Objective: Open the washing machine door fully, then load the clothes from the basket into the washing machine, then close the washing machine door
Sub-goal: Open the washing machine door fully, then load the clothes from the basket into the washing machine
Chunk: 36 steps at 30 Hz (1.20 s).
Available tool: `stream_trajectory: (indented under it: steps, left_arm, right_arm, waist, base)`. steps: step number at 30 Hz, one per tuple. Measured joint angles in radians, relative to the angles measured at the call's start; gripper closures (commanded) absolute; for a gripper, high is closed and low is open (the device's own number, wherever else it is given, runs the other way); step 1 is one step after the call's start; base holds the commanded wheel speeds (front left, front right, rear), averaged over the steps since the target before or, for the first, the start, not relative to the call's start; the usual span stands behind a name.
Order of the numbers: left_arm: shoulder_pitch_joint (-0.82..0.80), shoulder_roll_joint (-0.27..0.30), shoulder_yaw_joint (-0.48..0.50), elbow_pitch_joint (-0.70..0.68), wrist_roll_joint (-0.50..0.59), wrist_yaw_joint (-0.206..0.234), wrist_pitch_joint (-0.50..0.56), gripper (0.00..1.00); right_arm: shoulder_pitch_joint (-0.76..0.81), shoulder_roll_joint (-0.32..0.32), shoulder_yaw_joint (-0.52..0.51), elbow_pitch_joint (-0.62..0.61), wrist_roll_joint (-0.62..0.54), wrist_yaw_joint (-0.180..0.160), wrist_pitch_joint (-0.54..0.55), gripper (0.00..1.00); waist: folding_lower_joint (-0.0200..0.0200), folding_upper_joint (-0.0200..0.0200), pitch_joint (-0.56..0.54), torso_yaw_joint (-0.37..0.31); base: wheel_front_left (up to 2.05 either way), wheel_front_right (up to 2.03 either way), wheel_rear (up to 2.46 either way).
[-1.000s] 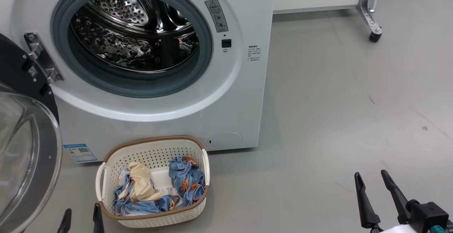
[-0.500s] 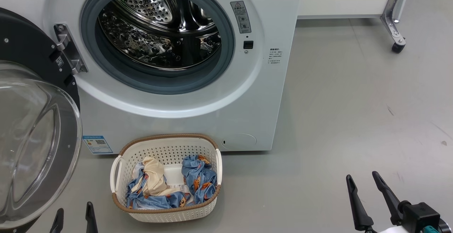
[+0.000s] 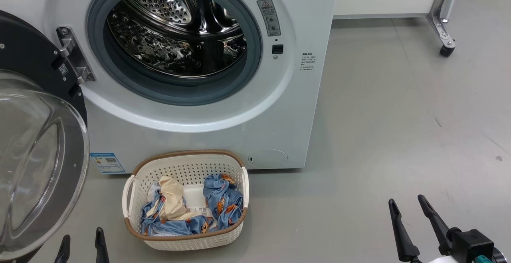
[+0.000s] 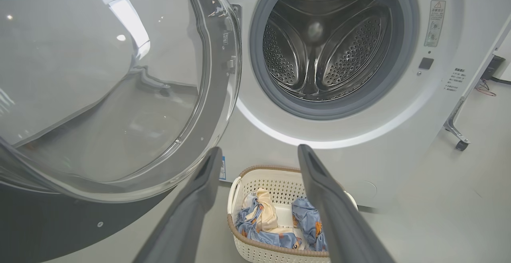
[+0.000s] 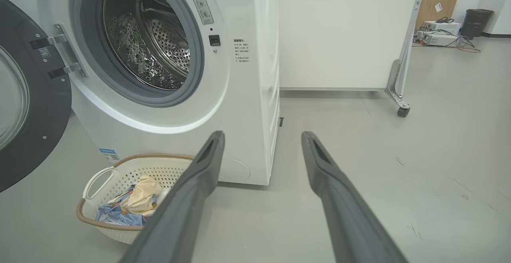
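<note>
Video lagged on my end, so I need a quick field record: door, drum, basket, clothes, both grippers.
door: washing machine door open, swung left
drum: drum bare steel, no cloth visible
basket: basket on the floor before the washing machine
clothes: clothes in the basket, blue printed pieces and a cream one
left gripper: left gripper open, empty, left of the basket
right gripper: right gripper open, empty, over floor at right

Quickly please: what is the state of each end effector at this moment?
Left end effector: open, holding nothing.
Right end effector: open, holding nothing.
</note>
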Motion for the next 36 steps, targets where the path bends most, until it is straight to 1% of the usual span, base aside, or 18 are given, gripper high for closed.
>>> stream_trajectory:
  steps: [15,23,28,36]
  left_arm:
    - [0.000,0.000,0.001,-0.004,-0.002,0.002,0.000,0.00]
    - [0.000,0.000,0.001,-0.005,-0.002,0.005,0.000,0.00]
    - [0.000,0.000,0.012,-0.006,-0.007,0.019,0.000,0.00]
    - [0.000,0.000,0.013,-0.007,0.000,0.019,0.000,0.00]
  right_arm:
    - [0.000,0.001,-0.001,0.002,0.000,0.000,0.000,0.00]
    - [0.000,0.001,-0.002,0.002,0.000,0.000,0.000,0.00]
    - [0.000,0.001,-0.003,0.002,0.000,0.000,0.000,0.00]
    - [-0.002,0.001,-0.004,0.002,0.000,0.000,0.000,0.00]
  waist:
    - [0.0000,0.0000,0.008,-0.005]
    - [0.0000,0.0000,0.011,-0.004]
    - [0.0000,0.0000,0.014,-0.002]
    - [0.0000,0.0000,0.016,0.000]
  base:
    - [0.29,-0.29,0.00]
    - [0.77,-0.77,0.00]
    - [0.96,-0.96,0.00]
    - [0.73,-0.73,0.00]
